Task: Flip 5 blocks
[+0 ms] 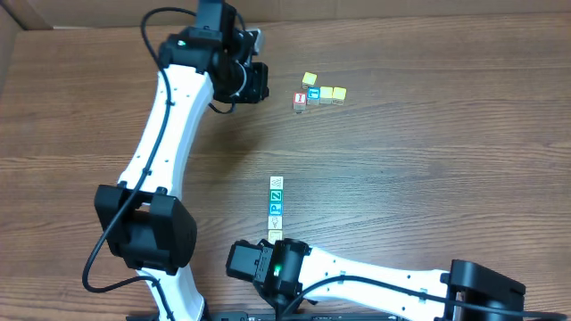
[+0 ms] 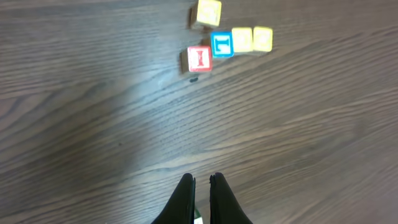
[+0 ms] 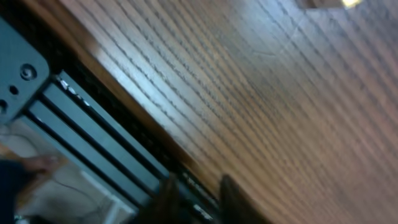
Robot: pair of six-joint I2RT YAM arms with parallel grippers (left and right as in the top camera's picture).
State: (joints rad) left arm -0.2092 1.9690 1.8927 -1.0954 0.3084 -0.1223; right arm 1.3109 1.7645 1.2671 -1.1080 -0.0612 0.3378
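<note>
Five small blocks lie in a column at mid-table: a whitish block (image 1: 277,182), a teal-green one (image 1: 277,195), a blue one (image 1: 276,209), another whitish one (image 1: 276,221) and a pale cream one (image 1: 275,235). My left gripper (image 1: 260,82) (image 2: 202,176) hovers at the far side, away from the column. It is shut and holds nothing. My right gripper (image 1: 237,260) (image 3: 198,176) sits low at the table's front edge, just left of and below the cream block. In its blurred wrist view the fingers stand apart with nothing between them.
A separate cluster lies at the far side, near the middle: a red-faced cube (image 1: 300,100) (image 2: 199,58), a blue-faced cube (image 1: 313,92) (image 2: 222,44) and three yellow cubes (image 1: 326,93) (image 2: 242,38). A metal rail (image 3: 81,124) runs along the table's front edge.
</note>
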